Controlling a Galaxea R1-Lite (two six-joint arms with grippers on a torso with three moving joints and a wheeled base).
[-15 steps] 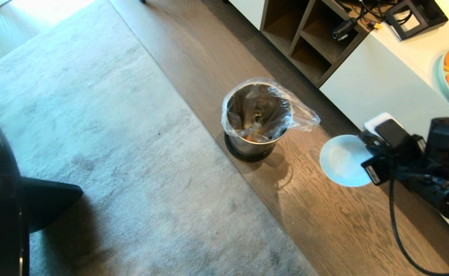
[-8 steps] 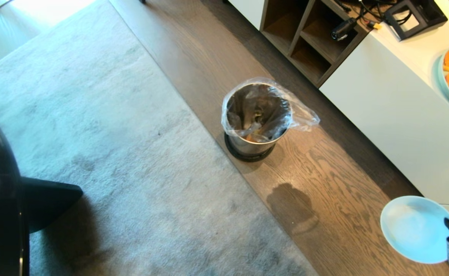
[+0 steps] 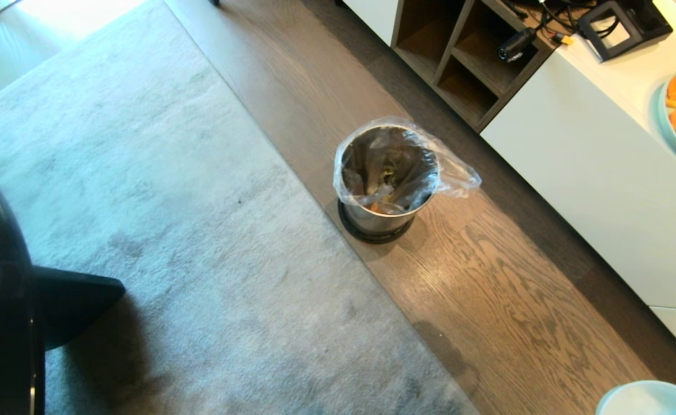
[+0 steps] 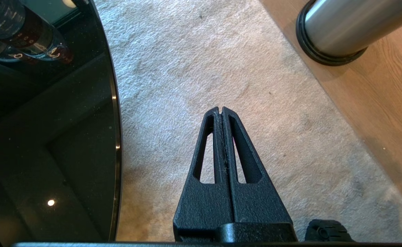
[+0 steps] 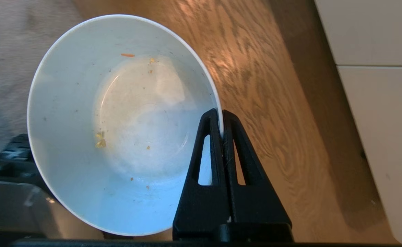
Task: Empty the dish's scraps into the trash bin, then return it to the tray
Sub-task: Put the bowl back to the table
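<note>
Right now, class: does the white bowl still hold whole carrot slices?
No: the white bowl, pinched by the right gripper, holds only tiny crumbs.

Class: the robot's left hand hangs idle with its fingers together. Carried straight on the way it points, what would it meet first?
Most likely the grey rug: the left hand points down at it, between glass table and bin.

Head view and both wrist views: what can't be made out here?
- Small round white ceramic bowl: head view's bottom edge cuts off all but a sliver.
- Black right gripper: outside the head view.
- Brushed-steel trash bin: crinkled clear liner obscures its contents.
- Matte black tray: in no view.
</note>
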